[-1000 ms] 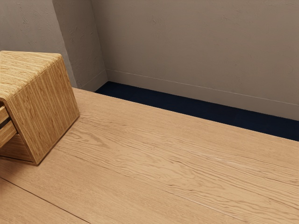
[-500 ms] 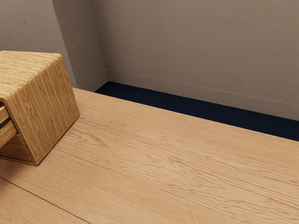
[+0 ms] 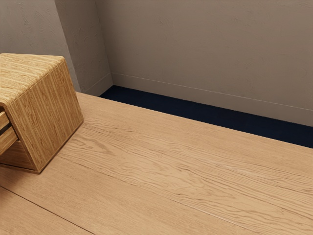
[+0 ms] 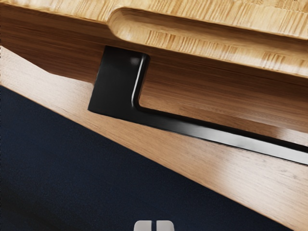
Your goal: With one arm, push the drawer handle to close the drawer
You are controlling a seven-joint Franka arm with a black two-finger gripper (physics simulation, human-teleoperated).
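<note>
The claw (image 4: 154, 225) is closed, its two pale grey fingertips drawn together with only a narrow dark slit between them. It holds nothing, and its tips look apart from the black, squared bar handle (image 4: 192, 128). That handle's long axis runs along the drawer's front, and its end leg juts outward. The light-brown wooden drawer (image 3: 7, 139) sticks out toward the exterior view's left from the box-shaped, wood-grained cabinet (image 3: 49, 112), at the far left on the pale wooden table (image 3: 171, 181).
</note>
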